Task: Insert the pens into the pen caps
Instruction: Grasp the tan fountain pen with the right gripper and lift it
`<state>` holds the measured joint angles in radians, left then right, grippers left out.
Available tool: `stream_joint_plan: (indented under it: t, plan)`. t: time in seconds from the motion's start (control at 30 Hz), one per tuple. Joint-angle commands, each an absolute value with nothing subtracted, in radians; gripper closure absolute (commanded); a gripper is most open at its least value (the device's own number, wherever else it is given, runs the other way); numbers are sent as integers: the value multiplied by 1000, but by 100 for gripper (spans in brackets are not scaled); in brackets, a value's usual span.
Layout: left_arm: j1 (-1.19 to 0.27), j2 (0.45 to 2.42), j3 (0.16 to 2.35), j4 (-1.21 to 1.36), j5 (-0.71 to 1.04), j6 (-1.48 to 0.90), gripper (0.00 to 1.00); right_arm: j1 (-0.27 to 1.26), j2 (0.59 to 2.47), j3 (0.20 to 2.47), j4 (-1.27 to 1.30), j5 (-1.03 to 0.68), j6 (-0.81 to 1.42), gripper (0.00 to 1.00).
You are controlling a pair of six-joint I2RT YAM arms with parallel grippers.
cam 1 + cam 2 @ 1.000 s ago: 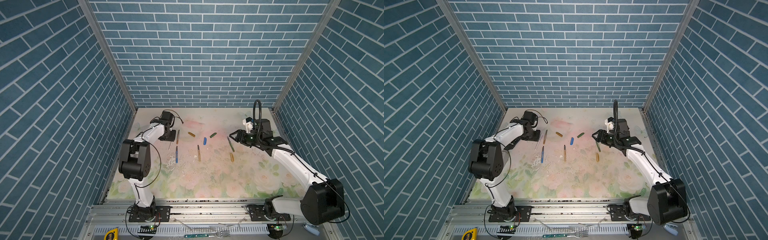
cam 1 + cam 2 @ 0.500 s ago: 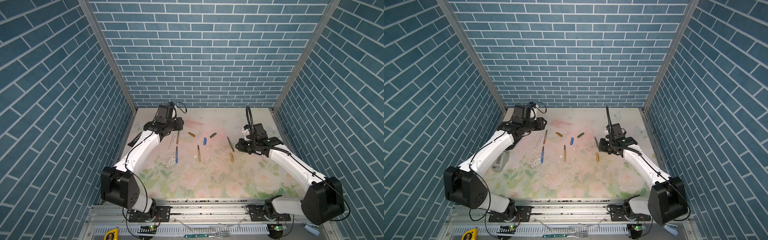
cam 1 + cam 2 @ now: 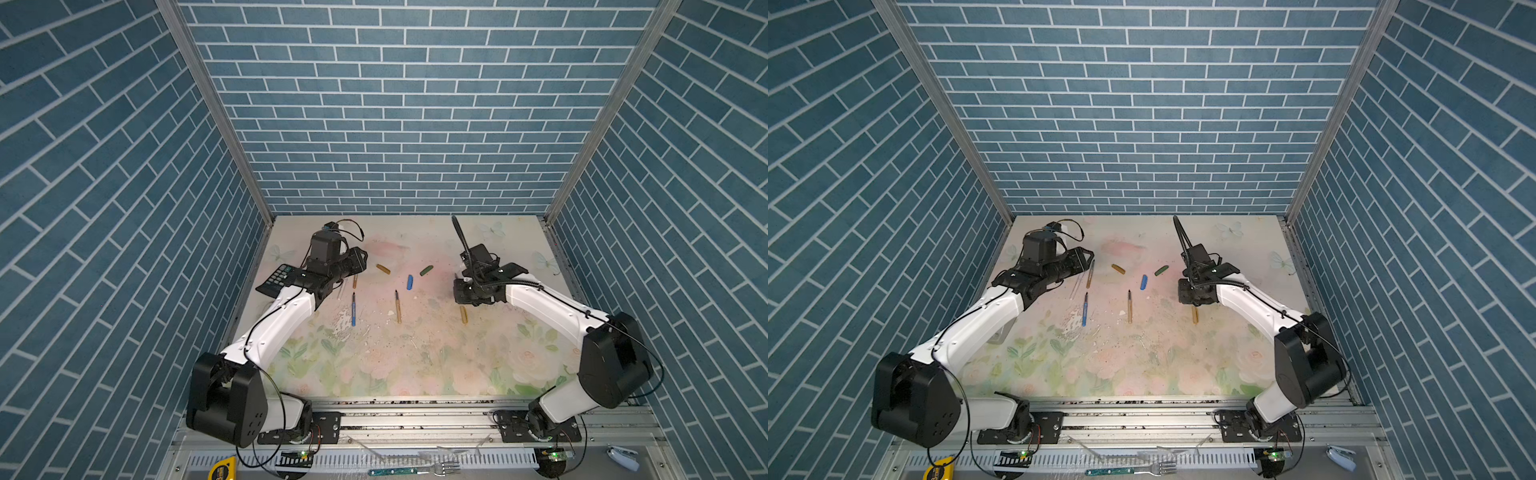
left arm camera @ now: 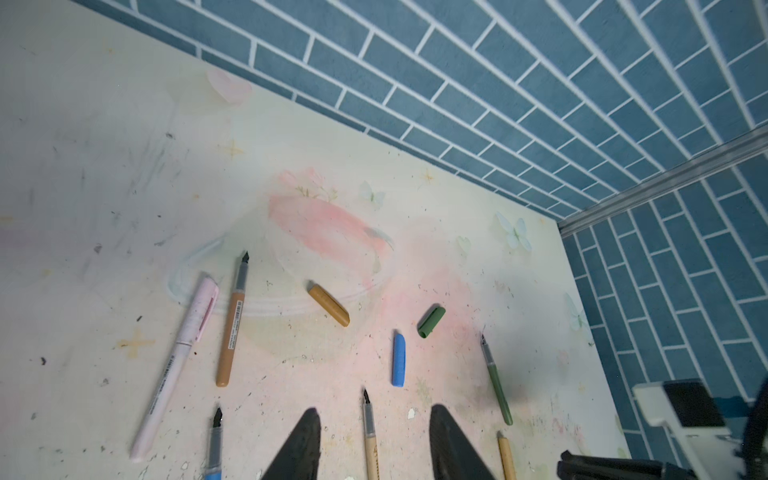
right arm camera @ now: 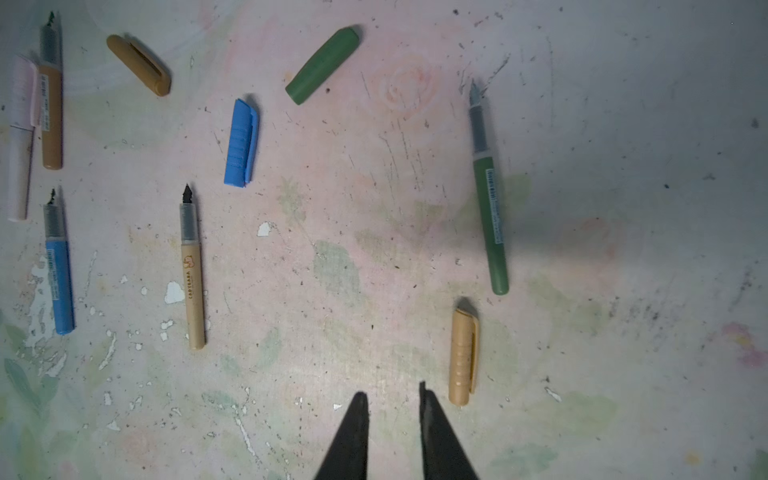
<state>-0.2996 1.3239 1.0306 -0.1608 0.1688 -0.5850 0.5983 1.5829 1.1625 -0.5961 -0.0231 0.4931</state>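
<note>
Green pen (image 5: 490, 208) is laid well apart from the blue cap (image 5: 241, 143), on the right arm's side, nib aimed at the back wall. The tan cap (image 5: 463, 357) is parked just off its tail, roughly in line, not touching. Right gripper (image 5: 392, 392) is hung just beside that tan cap, fingers nearly pinched together, only a sliver of gap, nothing held. Left gripper (image 4: 374, 415) is found on the blue cap's far side, spread wider, empty too, so the right arm is judged nearer. Counted: five pens, four loose caps; the pink cap (image 4: 203, 303) looks already seated on the pink pen (image 4: 166, 374).
</note>
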Motion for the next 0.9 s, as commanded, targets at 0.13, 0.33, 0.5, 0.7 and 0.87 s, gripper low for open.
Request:
stream_joint_plan:
  t: [0.13,0.33,0.5,0.7,0.87]
  plan:
    - [-303,1263,1013,-135,52,-613,52,755,1798,1363,-598,-13,563,68]
    - [-302,1259,1020,-147,52,-610,48,834,1985,1549,-639,-19,588,63]
    - [-298,1245,1017,-141,49,-610,48,862,2102,1679,-691,-24,619,62]
    - [-290,1231,1014,-129,70,-620,48,875,2187,1763,-728,-3,659,63]
    - [-272,1224,1009,-118,87,-635,48,875,2258,1801,-730,-17,666,66]
